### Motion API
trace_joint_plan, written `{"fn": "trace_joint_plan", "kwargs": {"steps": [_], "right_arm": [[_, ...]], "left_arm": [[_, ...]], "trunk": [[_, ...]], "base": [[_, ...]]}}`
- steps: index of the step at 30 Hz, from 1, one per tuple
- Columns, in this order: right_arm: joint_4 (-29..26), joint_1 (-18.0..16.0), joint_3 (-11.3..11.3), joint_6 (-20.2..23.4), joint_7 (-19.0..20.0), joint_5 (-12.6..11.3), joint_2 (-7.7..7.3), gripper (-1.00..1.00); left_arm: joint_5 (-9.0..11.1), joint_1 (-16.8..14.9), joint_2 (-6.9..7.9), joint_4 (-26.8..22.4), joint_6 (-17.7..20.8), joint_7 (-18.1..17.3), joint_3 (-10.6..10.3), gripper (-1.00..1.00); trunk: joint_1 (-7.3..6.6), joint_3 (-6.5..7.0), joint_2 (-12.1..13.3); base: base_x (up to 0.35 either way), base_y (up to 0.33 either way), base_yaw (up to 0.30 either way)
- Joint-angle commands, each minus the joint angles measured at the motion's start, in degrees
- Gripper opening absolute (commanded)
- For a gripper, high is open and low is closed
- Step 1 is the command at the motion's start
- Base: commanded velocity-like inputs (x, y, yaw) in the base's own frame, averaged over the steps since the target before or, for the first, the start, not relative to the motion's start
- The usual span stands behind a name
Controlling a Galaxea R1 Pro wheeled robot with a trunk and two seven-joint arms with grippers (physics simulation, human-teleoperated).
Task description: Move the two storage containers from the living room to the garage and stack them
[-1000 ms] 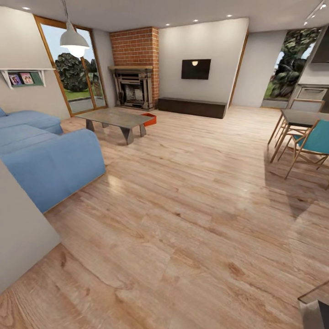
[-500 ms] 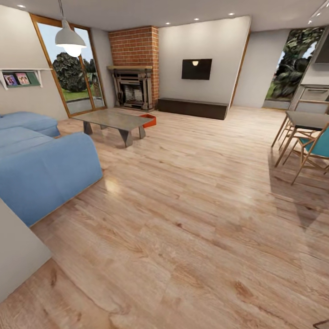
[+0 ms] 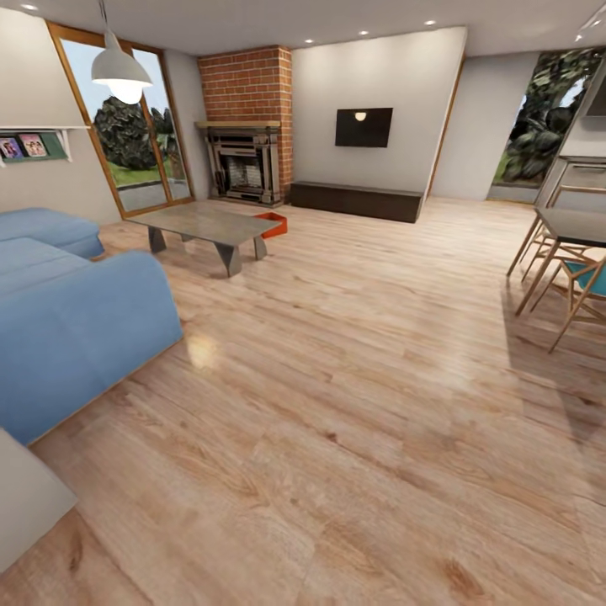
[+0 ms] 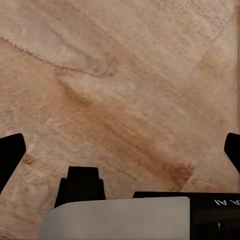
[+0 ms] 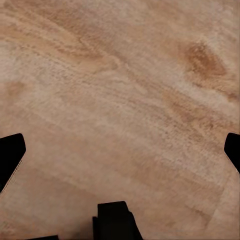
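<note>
Across the living room [image 3: 362, 168], light wood plank flooring [image 3: 353, 404] ran from the robot's feet to the far wall, taking up most of the head view. At about nine o'clock a blue sofa [image 3: 76, 320] sat on the planks. At about eleven o'clock a tall glass door [image 3: 126, 126] with a wooden frame showed greenery outside, a white pendant lamp [image 3: 120, 74] hanging in front of it. A red-brick fireplace [image 3: 247, 126] stood just left of twelve o'clock, and at twelve o'clock a low dark bench [image 3: 356, 200] lay along the wall under a wall-mounted black TV [image 3: 364, 127]. At two to three o'clock stood a dining table [image 3: 572, 225] with wooden chairs [image 3: 581, 290], one with a teal seat. A low grey coffee table [image 3: 206, 225] stood at about eleven o'clock, between sofa and fireplace. One orange-red storage container [image 3: 272, 223] sat on the floor just beyond the table's far right corner, partly hidden by its tabletop; whether a second lay there could not be told.

In the left wrist view the left gripper [image 4: 120, 155] hung over bare planks with its fingers spread wide apart and nothing between them. The right gripper [image 5: 120, 155] was likewise spread wide over the wood, holding nothing
</note>
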Motion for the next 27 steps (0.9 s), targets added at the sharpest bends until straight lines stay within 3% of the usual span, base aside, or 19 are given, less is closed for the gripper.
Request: {"fn": "trace_joint_plan", "kwargs": {"steps": [1, 19, 27], "right_arm": [[0.04, -0.04, 0.49, -0.25, -0.26, -0.6, 0.0, 1.0], [0.04, -0.04, 0.49, -0.25, -0.26, -0.59, 0.01, 1.0], [0.04, -0.04, 0.49, -0.25, -0.26, -0.58, 0.02, 1.0]], "left_arm": [[0.59, -0.04, 0.03, 0.06, -0.17, -0.23, -0.48, 1.0], [0.59, -0.03, 0.05, 0.06, -0.17, -0.23, -0.42, 1.0], [0.59, -0.02, 0.02, 0.06, -0.17, -0.23, -0.46, 1.0]], "trunk": [[0.03, -0.05, -0.02], [0.03, -0.05, -0.02], [0.03, -0.05, -0.02]], "base": [[0.328, -0.085, 0.0], [0.294, -0.165, 0.0], [0.314, -0.055, 0.0]]}}
